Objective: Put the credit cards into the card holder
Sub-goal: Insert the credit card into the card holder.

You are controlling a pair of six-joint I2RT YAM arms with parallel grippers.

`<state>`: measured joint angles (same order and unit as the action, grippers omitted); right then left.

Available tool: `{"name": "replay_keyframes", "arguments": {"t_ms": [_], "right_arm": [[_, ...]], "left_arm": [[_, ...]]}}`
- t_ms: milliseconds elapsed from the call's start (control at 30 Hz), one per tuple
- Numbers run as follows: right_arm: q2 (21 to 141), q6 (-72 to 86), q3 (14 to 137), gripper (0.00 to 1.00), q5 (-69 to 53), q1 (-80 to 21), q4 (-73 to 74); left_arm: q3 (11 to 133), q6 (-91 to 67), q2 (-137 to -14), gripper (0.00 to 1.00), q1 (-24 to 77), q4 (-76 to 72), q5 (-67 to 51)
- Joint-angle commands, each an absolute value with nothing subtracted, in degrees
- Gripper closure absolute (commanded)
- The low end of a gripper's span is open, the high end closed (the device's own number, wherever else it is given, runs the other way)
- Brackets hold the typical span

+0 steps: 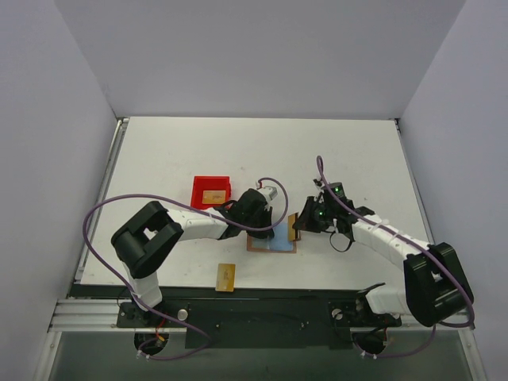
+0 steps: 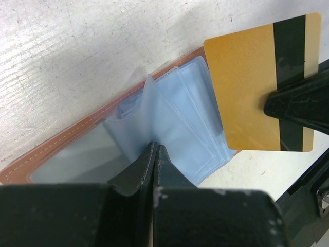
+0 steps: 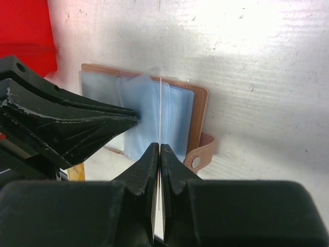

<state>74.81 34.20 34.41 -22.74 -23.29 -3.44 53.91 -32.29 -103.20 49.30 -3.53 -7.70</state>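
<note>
The card holder lies open on the table, brown rim around light blue plastic sleeves. My left gripper is shut, pinching one sleeve and lifting it upright. My right gripper is shut on a gold credit card with a dark stripe. It holds the card on edge just above the sleeves at the holder's right side, so the right wrist view shows only a thin line for the card. The clasp tab sticks out on the right. A second card lies near the front edge.
A red bin stands just behind and left of the holder with another gold card inside. The two grippers are close together over the holder; the left gripper's fingers fill the left of the right wrist view.
</note>
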Motion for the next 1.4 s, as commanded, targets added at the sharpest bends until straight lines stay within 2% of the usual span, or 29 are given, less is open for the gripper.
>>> {"name": "replay_keyframes", "arguments": {"t_ms": [0,767,1367], "right_arm": [[76.1,32.7,36.3,1.00,-25.6,-22.9,-6.7],[80.9,30.9,35.9,1.00,-23.6,-22.9,-8.1],[84.6,35.2,34.4,1.00,-29.9,-24.9,-14.2]], "left_arm": [[52.9,-31.1,-104.0,1.00,48.3,-0.1,-5.9],[53.4,-31.0,-104.7,1.00,48.0,-0.1,-6.4],[53.5,-31.1,-104.4,1.00,47.9,-0.1,-6.6]]}}
